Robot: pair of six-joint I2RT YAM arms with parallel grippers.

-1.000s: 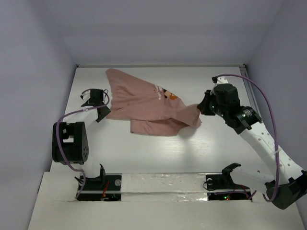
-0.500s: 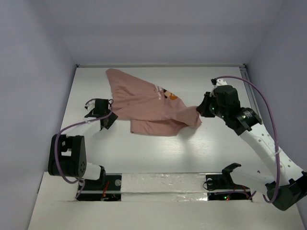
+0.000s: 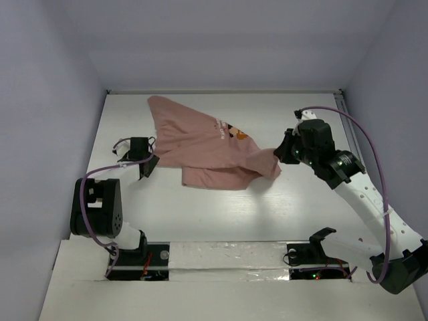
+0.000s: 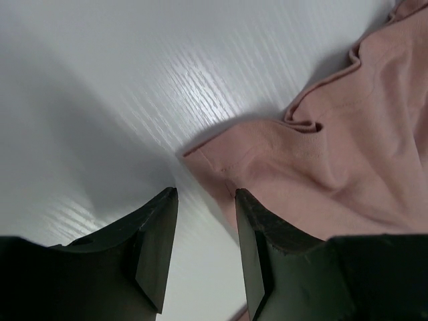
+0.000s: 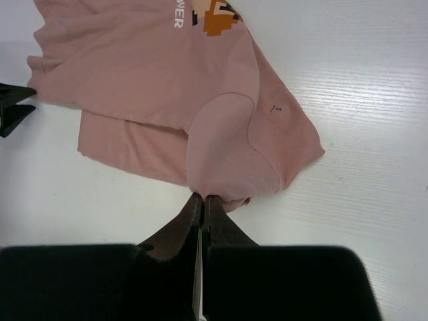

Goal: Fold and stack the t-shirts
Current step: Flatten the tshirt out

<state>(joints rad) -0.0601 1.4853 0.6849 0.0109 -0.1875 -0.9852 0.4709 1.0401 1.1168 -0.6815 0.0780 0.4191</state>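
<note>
The right gripper [image 5: 202, 196] pinches the t-shirt [image 3: 200, 140] sleeve for tension; the left gripper [image 4: 205, 194], jaws spread, lines up its left corner

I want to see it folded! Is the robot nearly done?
Not nearly. Done: nothing, the shirt lies crumpled and unfolded. In hand: the right pincer is shut on its edge, the left pincer is open at a corner. Left: all the folding and stacking.

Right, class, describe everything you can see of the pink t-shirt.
The t-shirt is dusty-pink soft cloth with white lettering and an orange print. It lies crumpled, partly folded over itself, on the white table. The right gripper pinches one sleeve hem; the open left gripper sits at the opposite edge.
</note>
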